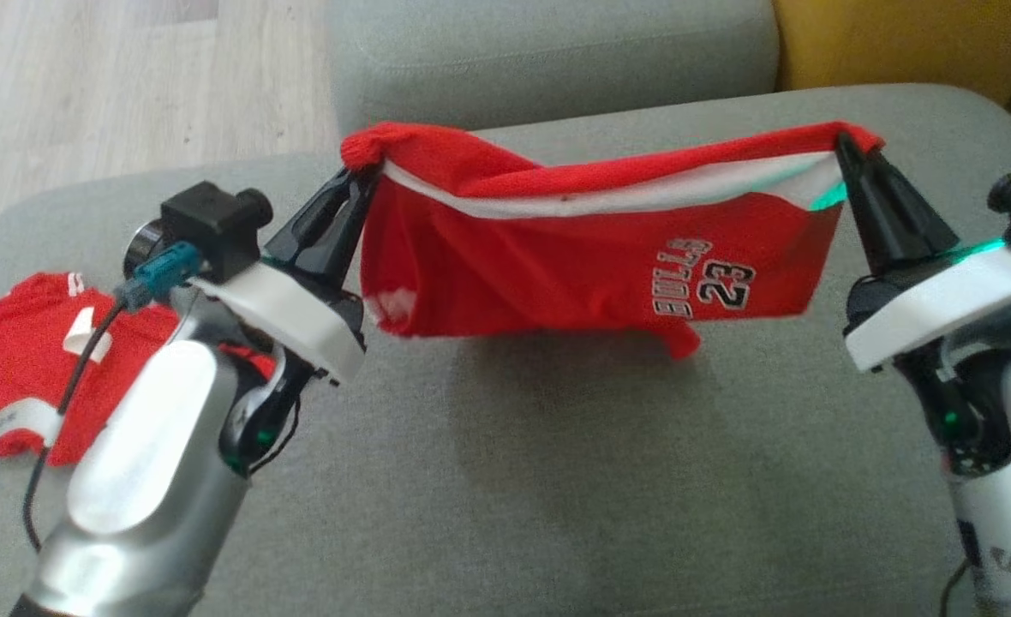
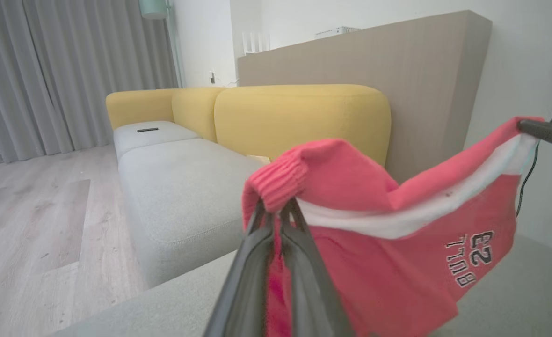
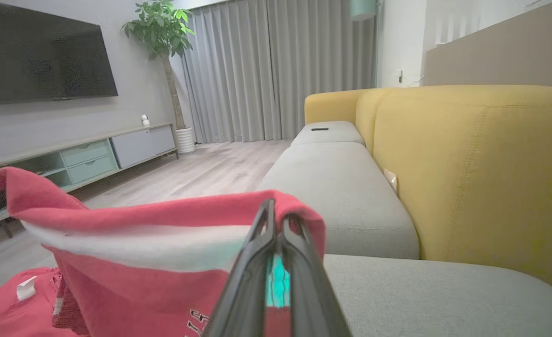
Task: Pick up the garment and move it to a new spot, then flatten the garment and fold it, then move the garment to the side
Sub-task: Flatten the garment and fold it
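The garment [image 1: 574, 266] is a pair of red shorts with a white stripe and "BULLS 23" lettering, stretched in the air above the grey sofa seat [image 1: 574, 480]. My left gripper [image 1: 360, 176] is shut on its left waistband corner, and my right gripper [image 1: 844, 141] is shut on the right corner. The cloth sags between them and its lower edge hangs just above the cushion. In the left wrist view the garment [image 2: 397, 243] drapes from my gripper [image 2: 276, 210]. The right wrist view has my gripper [image 3: 276, 213] pinching the red band of the garment [image 3: 140, 252].
A second red garment [image 1: 34, 360] lies crumpled on the seat's left end, also low at the left in the right wrist view [image 3: 14, 309]. Yellow backrest cushions [image 3: 468, 168] border the seat. Wooden floor [image 1: 111, 77] lies beyond the left edge. Further grey seats [image 2: 182, 187] extend behind.
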Motion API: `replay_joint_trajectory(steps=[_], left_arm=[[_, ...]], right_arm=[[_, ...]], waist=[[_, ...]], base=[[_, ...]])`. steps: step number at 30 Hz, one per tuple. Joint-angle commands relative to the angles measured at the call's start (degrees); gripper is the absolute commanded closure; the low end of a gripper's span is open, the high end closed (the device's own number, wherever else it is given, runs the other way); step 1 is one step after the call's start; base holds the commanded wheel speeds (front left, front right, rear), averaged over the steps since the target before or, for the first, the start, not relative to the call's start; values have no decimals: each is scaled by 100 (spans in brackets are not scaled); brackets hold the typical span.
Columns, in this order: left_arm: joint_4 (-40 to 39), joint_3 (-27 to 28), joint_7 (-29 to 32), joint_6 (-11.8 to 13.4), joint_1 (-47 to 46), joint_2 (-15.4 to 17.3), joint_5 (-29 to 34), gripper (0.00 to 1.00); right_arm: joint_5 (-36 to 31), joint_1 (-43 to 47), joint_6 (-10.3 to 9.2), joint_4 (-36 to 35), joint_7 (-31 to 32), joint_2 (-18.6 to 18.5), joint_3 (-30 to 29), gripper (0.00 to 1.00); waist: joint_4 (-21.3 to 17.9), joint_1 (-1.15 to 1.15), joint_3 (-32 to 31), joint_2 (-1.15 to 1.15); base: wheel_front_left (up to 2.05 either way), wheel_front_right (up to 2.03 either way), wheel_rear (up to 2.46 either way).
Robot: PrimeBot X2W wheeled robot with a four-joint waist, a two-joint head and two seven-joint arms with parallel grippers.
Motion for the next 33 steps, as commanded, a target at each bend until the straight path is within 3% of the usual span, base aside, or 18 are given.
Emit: replay_joint_trajectory(steps=[1, 7, 13, 17, 23, 28, 33], left_arm=[[-308, 232, 46, 33, -409, 233, -39, 100], [-417, 224, 459, 32, -887, 303, -79, 100], [300, 108, 733, -71, -2222, 308, -114, 100], [1064, 53, 497, -105, -3509, 380, 62, 100], [2158, 171, -530, -107, -4957, 67, 255, 100], [2878, 140, -1035, -100, -5029, -276, 284, 100], [3374, -232, -1119, -118, -4299, -482, 289, 100]], right_arm=[[-23, -322, -5, -327, 53, -38, -48, 100], [-162, -874, -5, -355, 291, -47, -223, 100], [-161, -2452, -5, 638, 134, -38, -92, 100], [-410, -3936, -5, 1694, -499, -184, 142, 100], [-869, -5442, -5, 3108, -2146, -200, 41, 100], [-918, -5346, -5, 4060, -2650, -32, 191, 100], [-684, -4664, -5, 4871, -2624, -58, 1023, 100]], waist=[[8, 0, 61, 0], [-39, 0, 675, 0], [-248, 0, 1634, 0], [-368, 0, 2212, 0], [-359, 0, 2590, 0], [-310, 0, 2628, 0], [-245, 0, 2579, 0]], base=[[0, 0, 0], [0, 0, 0], [0, 0, 0], [0, 0, 0], [0, 0, 0], [0, 0, 0], [0, 0, 0]])
